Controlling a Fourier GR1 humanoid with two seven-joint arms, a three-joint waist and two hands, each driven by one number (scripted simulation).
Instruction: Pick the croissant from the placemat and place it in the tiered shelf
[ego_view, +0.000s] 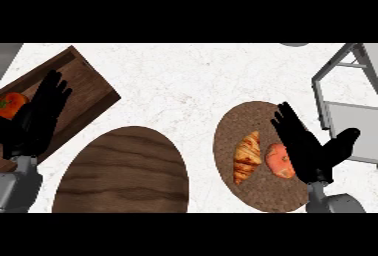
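Observation:
A golden croissant (247, 157) lies on the round brown cork placemat (251, 122) at the right of the counter. Beside it, to its right, sits an orange-red tomato-like fruit (278, 161), partly covered by my right hand (308, 147). That hand hovers over the placemat's right side, open, fingers straight and thumb spread toward the shelf. The grey metal tiered shelf (347, 117) stands at the right edge. My left hand (38, 116) rests open at the left edge, fingers up.
A rectangular wooden tray (81, 92) lies at the upper left with an orange-red fruit (10, 104) in it. A large oval dark wooden board (122, 172) sits at the lower middle. White marble counter (192, 75) shows between them.

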